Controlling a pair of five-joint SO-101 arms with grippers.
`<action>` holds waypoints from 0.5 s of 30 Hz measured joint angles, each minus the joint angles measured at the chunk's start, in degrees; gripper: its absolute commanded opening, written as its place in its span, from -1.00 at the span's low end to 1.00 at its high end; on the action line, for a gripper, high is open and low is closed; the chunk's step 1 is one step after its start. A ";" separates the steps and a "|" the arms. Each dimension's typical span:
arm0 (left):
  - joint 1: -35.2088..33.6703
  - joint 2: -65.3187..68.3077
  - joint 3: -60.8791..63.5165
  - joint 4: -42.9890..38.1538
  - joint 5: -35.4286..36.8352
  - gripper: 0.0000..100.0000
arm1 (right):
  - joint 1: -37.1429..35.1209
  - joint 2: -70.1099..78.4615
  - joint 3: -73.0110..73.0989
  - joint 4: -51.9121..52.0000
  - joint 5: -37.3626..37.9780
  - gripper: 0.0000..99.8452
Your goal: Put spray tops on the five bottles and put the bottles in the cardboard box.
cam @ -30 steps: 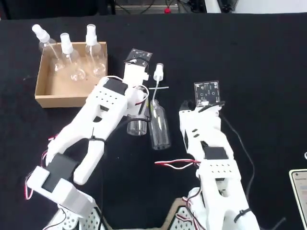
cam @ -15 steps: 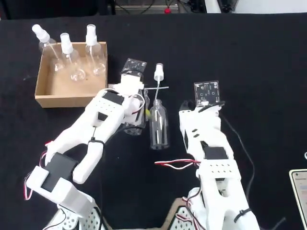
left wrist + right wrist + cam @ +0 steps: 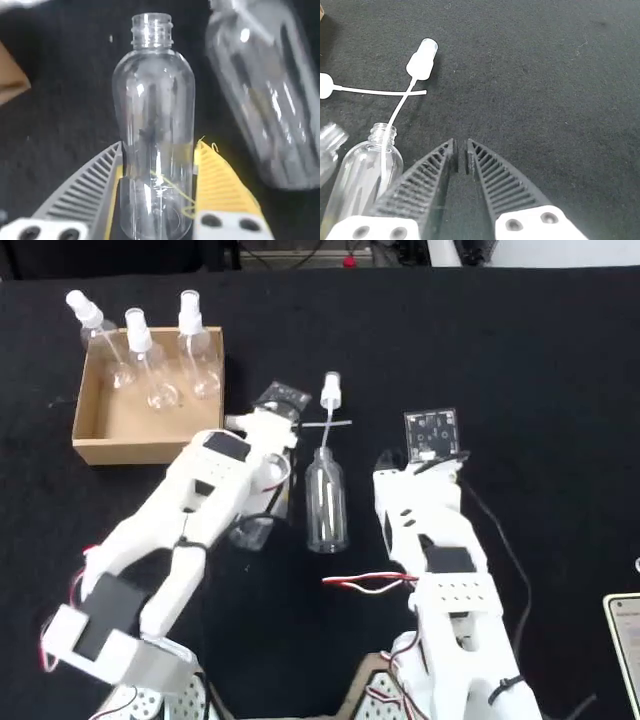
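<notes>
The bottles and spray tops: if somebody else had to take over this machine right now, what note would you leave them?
Left gripper: shut on a topless bottle.
Right gripper: almost shut, holding nothing, over the table near the loose parts.
Cardboard box: three capped bottles stand inside.
Second topless bottle lies on the table. One spray top lies beyond its neck, its tube reaching to the neck, not seated. Another spray top lies beside it.
Done: three bottles capped and boxed.
Left: cap both open bottles, then box them.
</notes>
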 measured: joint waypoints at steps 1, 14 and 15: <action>-0.09 -1.67 0.88 1.58 -0.26 -0.61 | 0.00 0.00 0.00 0.00 0.00 -0.93; -16.26 -31.56 25.67 3.52 -13.80 -0.59 | -0.79 0.00 0.00 3.08 -0.26 -0.93; -17.58 -33.41 26.81 3.52 -13.98 -0.59 | -2.37 0.00 -0.79 4.92 -0.35 -0.93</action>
